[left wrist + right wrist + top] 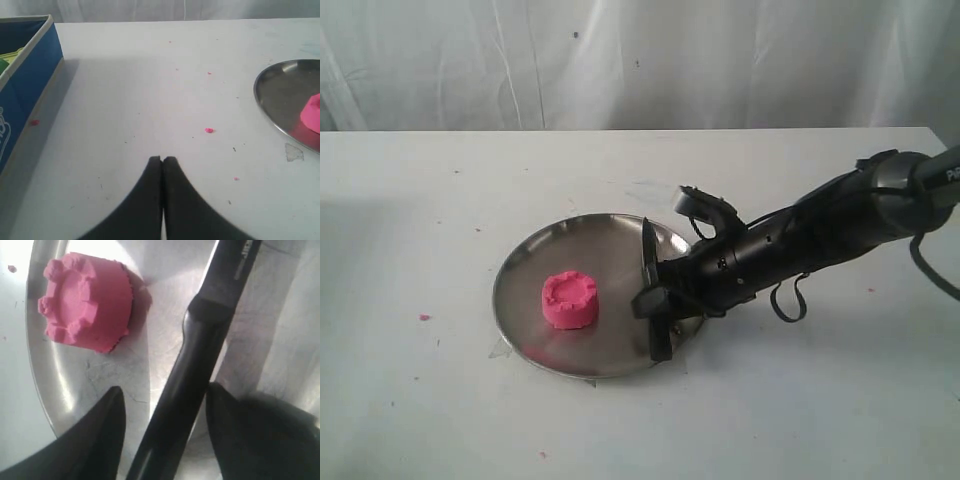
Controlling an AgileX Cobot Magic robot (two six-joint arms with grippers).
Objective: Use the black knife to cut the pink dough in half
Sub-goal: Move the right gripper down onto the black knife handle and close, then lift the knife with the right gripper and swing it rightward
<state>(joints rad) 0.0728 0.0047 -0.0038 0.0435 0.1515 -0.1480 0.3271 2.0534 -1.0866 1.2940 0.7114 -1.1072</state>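
The pink dough (pixel 569 300) is a whole round puck with a dimpled top, sitting left of centre on the steel plate (pixel 520 262). The black knife (pixel 651 268) lies along the plate's right side, blade pointing to the far rim and handle over the near rim. My right gripper (pixel 656 302) straddles the knife's handle, open, one finger apart from it and the other close against it. The right wrist view shows the knife (pixel 200 350) between the fingers of that gripper (pixel 165 390), with the dough (pixel 85 302) beyond. My left gripper (pixel 162 159) is shut and empty over bare table, left of the plate (pixel 280 95).
A blue box (pixel 25 90) stands on the table to the left of my left gripper. Tiny pink crumbs (pixel 209 130) dot the white table, one (pixel 424 317) left of the plate. A white curtain hangs behind the table.
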